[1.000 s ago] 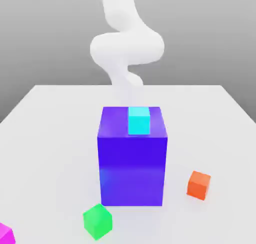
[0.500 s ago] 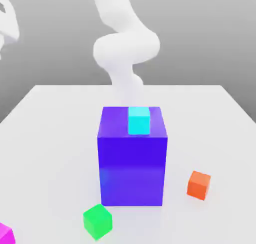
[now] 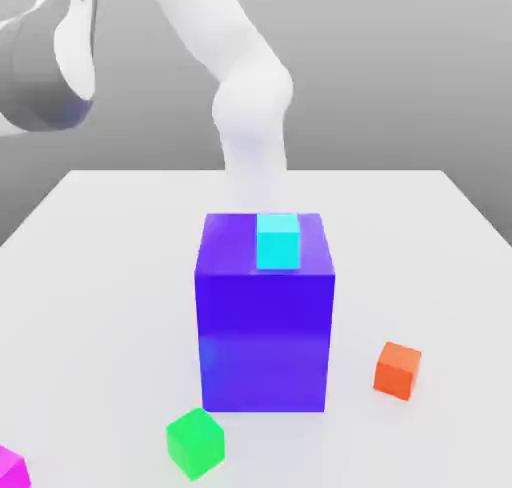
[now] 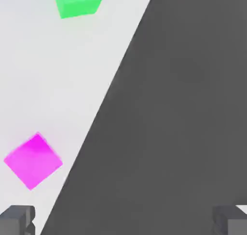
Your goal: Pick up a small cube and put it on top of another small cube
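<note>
Dark floor (image 4: 183,109) beside white table (image 4: 58,84), magenta small cube (image 4: 33,160) whole from the hand.

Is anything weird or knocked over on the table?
Nothing is knocked over. The pink cube sits right at the table edge, near a corner, apart from the green cube. A cyan cube rests on the big blue cube.
</note>
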`<act>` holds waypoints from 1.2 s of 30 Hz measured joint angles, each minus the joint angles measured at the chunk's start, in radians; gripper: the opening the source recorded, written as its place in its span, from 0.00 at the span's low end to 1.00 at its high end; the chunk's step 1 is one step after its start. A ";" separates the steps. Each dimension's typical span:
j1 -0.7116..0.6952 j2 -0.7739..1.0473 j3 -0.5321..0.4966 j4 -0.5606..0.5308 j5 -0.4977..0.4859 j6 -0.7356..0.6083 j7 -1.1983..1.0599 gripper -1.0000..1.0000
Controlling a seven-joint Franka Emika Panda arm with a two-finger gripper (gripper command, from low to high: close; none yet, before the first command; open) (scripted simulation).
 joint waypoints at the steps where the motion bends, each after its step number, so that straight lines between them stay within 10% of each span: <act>1: 0.029 -0.016 -0.033 0.006 -0.037 -0.005 -0.029 0.50; 12: 0.278 -0.227 -0.349 0.093 -0.420 -0.026 -0.257 0.50; 13: 0.297 -0.250 -0.375 0.103 -0.444 -0.012 -0.247 0.00; 36: 0.240 -0.146 -0.105 -0.126 -0.327 -0.156 -0.338 0.00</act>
